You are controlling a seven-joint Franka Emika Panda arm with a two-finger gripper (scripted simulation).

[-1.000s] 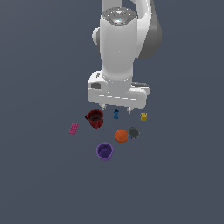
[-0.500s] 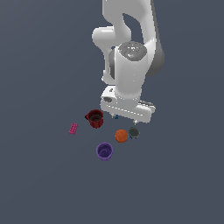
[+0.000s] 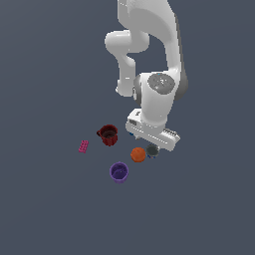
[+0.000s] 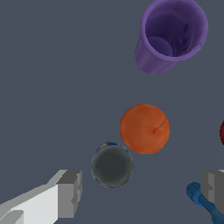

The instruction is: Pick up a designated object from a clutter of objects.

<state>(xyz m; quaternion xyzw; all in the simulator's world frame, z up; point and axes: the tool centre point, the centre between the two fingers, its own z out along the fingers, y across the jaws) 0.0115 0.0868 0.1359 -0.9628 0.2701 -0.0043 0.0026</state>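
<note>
In the exterior view, the arm has been lowered and swung toward the exterior view's right since a second ago; the tool (image 3: 152,142) is now low over the can (image 3: 152,150), which sits beside the orange ball (image 3: 138,154). In the wrist view, the tool's fingers (image 4: 70,192) are spread wide and empty, the can (image 4: 112,165) nearly between them. A descent seems next.
</note>
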